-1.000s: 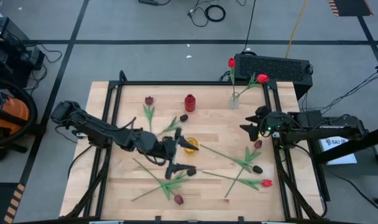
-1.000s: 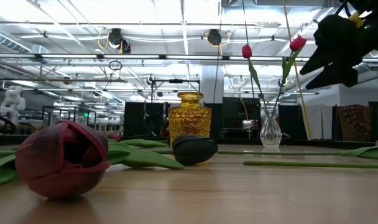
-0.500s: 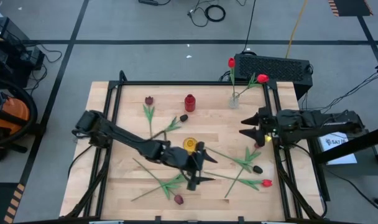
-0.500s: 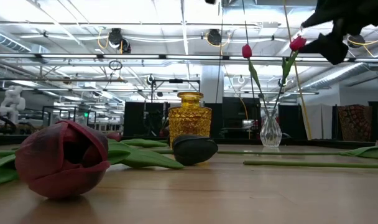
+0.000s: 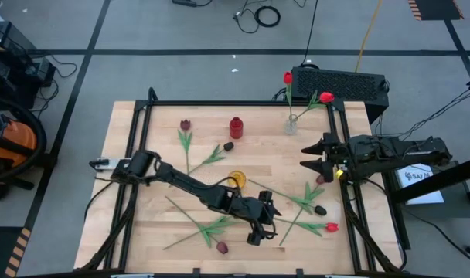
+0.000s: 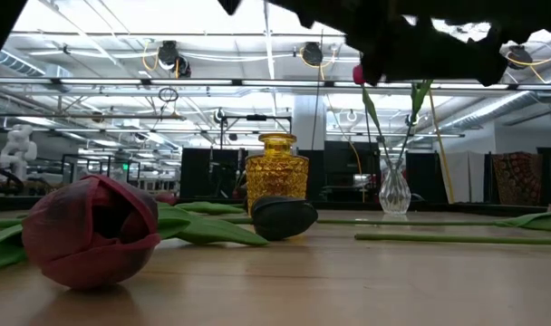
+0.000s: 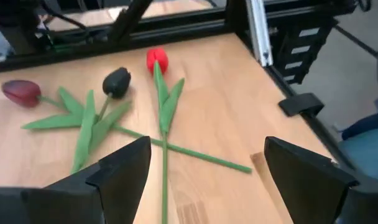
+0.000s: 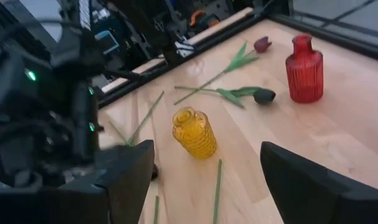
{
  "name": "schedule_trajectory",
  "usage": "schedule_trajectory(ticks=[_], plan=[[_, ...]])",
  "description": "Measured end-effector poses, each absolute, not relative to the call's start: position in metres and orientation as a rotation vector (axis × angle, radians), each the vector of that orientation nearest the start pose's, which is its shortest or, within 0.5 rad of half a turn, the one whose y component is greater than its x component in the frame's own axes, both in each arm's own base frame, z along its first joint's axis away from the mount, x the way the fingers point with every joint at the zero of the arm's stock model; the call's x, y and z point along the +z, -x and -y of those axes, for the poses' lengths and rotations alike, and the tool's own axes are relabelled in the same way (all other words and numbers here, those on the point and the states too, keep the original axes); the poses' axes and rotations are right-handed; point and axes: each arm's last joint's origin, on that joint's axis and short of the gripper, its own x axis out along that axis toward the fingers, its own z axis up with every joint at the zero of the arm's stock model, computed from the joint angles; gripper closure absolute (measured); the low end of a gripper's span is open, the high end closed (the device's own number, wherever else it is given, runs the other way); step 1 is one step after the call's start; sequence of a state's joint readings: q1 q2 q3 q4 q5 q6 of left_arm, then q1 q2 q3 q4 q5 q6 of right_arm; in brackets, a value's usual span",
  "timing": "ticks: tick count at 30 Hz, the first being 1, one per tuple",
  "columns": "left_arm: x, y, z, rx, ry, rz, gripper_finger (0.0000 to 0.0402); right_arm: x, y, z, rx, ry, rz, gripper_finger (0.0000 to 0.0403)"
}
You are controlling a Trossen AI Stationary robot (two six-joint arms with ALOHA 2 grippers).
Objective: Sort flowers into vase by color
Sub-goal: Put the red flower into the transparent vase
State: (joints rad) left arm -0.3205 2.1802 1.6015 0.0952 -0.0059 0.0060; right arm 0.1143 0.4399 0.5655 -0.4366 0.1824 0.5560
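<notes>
Bench [image 5: 142,232]: my left gripper [image 5: 263,222] spread wide over the front edge's middle, empty. My right gripper [image 5: 312,157] spread, empty, at the right edge. Flowers: red tulip [image 5: 331,227] lies near front-right corner; dark tulip [image 5: 319,209] just behind it.

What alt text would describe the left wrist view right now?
The left gripper hangs open above the wooden table, its dark fingers framing a red tulip on a long green stem. A black tulip and a maroon tulip lie beside it.

No text, label, brand, number or sign can be read in these views.
</notes>
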Motion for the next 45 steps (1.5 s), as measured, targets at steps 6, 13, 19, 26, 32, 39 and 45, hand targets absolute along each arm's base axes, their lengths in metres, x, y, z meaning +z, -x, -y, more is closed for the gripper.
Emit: schedule_trajectory(ticks=[6, 13, 19, 26, 32, 39, 45], plan=[[0.170, -0.482, 0.156, -0.302, -0.094, -0.555, 0.0082, 0.280, -0.101, -0.006, -0.163, -0.492, -0.232, 0.0117], [0.163, -0.489, 0.151, -0.281, -0.074, -0.592, 0.0092, 0.281, -0.100, -0.005, -0.162, -0.474, -0.230, 0.0117], [0.160, -0.488, 0.144, -0.250, -0.079, -0.635, 0.0131, 0.281, -0.100, -0.005, -0.161, -0.466, -0.229, 0.0117], [0.137, -0.487, 0.144, -0.251, -0.100, -0.712, 0.0171, 0.281, -0.100, -0.005, -0.162, -0.465, -0.232, 0.0117], [0.129, -0.488, 0.144, -0.251, -0.126, -0.728, 0.0190, 0.280, -0.102, -0.005, -0.164, -0.464, -0.238, 0.0117], [0.118, -0.486, 0.141, -0.260, -0.173, -0.787, 0.0217, 0.280, -0.102, -0.006, -0.164, -0.463, -0.238, 0.0117], [0.116, -0.486, 0.136, -0.252, -0.166, -0.812, 0.0265, 0.280, -0.102, -0.006, -0.164, -0.463, -0.238, 0.0117]])
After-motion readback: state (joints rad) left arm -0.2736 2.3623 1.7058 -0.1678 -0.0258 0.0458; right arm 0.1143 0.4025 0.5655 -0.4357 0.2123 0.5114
